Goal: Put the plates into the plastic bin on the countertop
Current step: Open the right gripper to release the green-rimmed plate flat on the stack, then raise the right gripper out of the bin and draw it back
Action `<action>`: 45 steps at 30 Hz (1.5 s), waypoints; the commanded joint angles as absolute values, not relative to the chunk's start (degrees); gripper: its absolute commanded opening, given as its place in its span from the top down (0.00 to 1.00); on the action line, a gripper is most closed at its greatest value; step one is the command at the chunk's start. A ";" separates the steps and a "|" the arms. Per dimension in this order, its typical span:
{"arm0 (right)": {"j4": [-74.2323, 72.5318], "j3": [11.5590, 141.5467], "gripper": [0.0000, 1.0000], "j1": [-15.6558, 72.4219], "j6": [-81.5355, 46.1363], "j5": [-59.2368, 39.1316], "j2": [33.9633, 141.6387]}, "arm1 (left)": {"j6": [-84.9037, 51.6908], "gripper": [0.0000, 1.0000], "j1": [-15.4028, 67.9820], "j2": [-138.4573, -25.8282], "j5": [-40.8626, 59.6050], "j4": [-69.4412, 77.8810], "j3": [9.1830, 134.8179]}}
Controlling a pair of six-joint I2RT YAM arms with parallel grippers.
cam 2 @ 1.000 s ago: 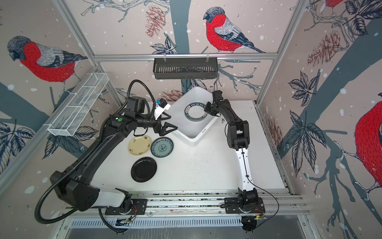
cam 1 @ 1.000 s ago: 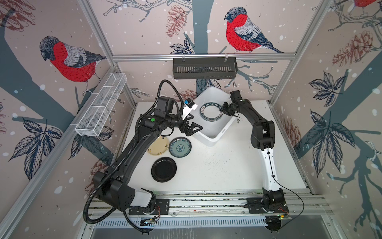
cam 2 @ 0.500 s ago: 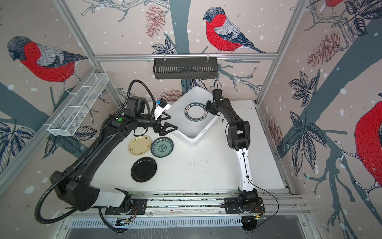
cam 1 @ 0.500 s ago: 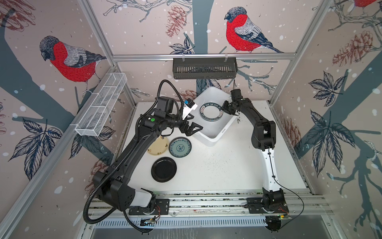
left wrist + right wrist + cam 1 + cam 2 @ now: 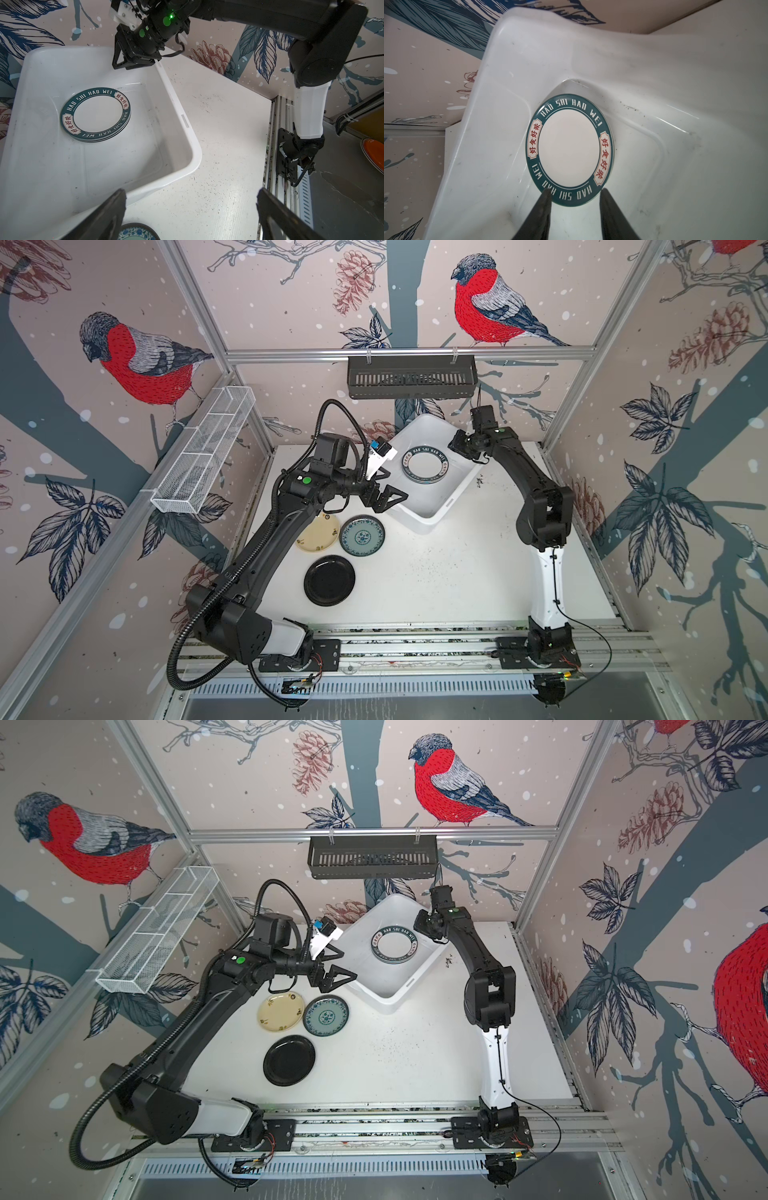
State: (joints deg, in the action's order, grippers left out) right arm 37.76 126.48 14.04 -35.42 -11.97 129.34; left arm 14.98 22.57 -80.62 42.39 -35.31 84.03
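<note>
**Top views.** The plastic bin (image 5: 436, 506) sits askew at the far side of the bench (image 5: 449, 572), with one corner pointing to bench centre. A stack of lettered plates (image 5: 424, 466) lies flat on the bin floor, with bare floor all round it. On the bench left of the bin's near corner, the cream-yellow plate (image 5: 318, 533) and teal patterned plate (image 5: 361, 536) lie side by side. The black plate (image 5: 329, 580) lies just in front of them, apart. The bench centre and right half are open. The left hand (image 5: 392, 485) hovers above the bin's near-left rim, spread wide and empty. The right hand (image 5: 428, 925) hangs over the far-right rim.

**Left wrist view.** The fingers (image 5: 112, 214) stand far apart with nothing between them. The stack shows several layered rims. The right hand is above the rim, clear of the stack.

**Right wrist view.** The fingers (image 5: 544, 207) are parted and grip nothing. The gap shows bin floor and the plate's edge. The rim reads "HAO SHI HAO WEI" twice, white on dark green. Two cream panels carry red Chinese characters.
</note>
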 commanded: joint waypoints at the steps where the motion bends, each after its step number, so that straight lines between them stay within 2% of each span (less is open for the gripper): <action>1: 40.84 126.21 0.59 13.97 -32.69 -8.60 126.39 | 15.73 0.03 22.54 -80.21 43.96 -35.12 84.39; 6: 41.13 122.31 0.57 11.79 -31.03 -4.75 121.19 | 15.64 0.03 22.58 -80.16 44.12 -35.02 84.66; 16: 39.19 119.96 0.56 5.40 -30.92 -7.71 120.61 | 15.17 0.03 22.54 -80.39 42.83 -34.85 84.07; 21: 38.41 121.20 0.56 2.85 -30.81 -11.19 123.26 | 14.36 0.03 22.51 -80.00 39.95 -34.26 83.52; 25: 40.31 124.99 0.55 2.17 -29.81 -9.89 126.27 | 13.62 0.03 22.50 -79.59 37.63 -33.41 82.46; 45: 43.44 127.27 0.52 2.72 -28.61 -6.25 132.22 | 14.06 0.03 22.48 -78.76 38.95 -33.51 81.65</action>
State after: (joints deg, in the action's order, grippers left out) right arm 42.02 126.91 2.59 -29.61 -8.34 132.00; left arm 13.54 22.55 -79.18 37.54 -34.96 81.78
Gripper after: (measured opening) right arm 0.480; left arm 0.974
